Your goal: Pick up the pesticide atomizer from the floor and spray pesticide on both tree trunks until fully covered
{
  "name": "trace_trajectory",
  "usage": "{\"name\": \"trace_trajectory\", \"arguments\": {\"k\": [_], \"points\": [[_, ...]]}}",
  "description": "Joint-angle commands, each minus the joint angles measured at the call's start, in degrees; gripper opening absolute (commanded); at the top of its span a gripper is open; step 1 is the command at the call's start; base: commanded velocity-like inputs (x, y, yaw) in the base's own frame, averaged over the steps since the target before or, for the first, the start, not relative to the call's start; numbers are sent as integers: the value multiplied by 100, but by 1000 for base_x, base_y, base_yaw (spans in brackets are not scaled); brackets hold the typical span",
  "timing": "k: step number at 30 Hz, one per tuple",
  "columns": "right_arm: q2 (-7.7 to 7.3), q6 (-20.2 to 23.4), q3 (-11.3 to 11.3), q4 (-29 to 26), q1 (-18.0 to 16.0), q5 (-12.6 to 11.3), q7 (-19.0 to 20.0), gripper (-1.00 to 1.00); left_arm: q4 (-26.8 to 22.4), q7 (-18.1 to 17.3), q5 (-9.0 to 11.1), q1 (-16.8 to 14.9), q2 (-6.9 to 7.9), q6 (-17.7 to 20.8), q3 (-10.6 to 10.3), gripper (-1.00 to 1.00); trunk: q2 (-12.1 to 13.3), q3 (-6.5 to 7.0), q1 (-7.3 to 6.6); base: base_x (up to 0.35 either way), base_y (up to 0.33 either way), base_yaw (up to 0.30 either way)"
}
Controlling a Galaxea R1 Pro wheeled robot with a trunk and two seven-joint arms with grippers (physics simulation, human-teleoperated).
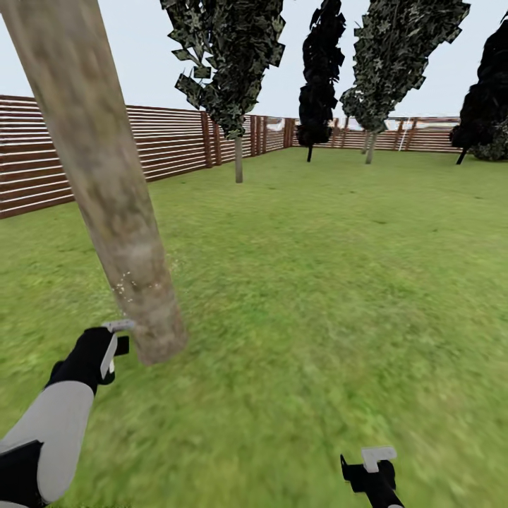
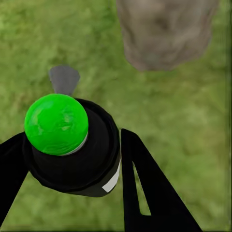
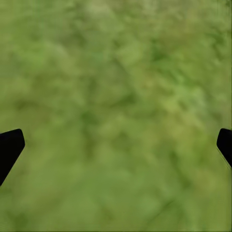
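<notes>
Pesticide atomizer (image 2: 67,145) clamped in left hand (image 1: 113,347), tree trunk (image 1: 106,183) just ahead; right hand (image 3: 116,145) wide, empty.

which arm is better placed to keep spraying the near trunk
Left: the left gripper already holds the atomizer beside the near tree trunk. The right gripper is open and empty over grass.

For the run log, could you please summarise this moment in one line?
left end effector: holds atomizer | trunk: specks low | right end effector: open, over grass

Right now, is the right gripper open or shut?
Open and empty: in the right wrist view the right gripper has its black fingertips at opposite edges, only grass between.
</notes>
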Motion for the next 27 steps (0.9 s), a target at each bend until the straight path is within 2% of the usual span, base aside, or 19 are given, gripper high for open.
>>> {"name": "trace_trajectory", "arguments": {"k": [1,5,9,23,27], "points": [[0,-13,-25,4,-2,61,-29,100,-23,-3,-55,-11,-57,30,15,-100,-2,-5,0,121,-253,269],[0,-13,-25,4,-2,61,-29,100,-47,-27,-55,-13,-34,32,-18,-100,-2,-5,0,119,-254,200],[0,-13,-25,12,-2,61,-29,100,-49,-12,-55,-13,-72,32,-3,-100,-2,-5,0,152,-253,13],[-8,-13,-25,5,-2,61,-29,100,-49,6,-64,-13,-64,32,-9,-100,-2,-5,0,176,-237,0],[0,-13,-25,4,-2,61,-29,100,-42,-11,-80,-5,11,32,5,-100,-2,-5,0,131,-248,161]]}}
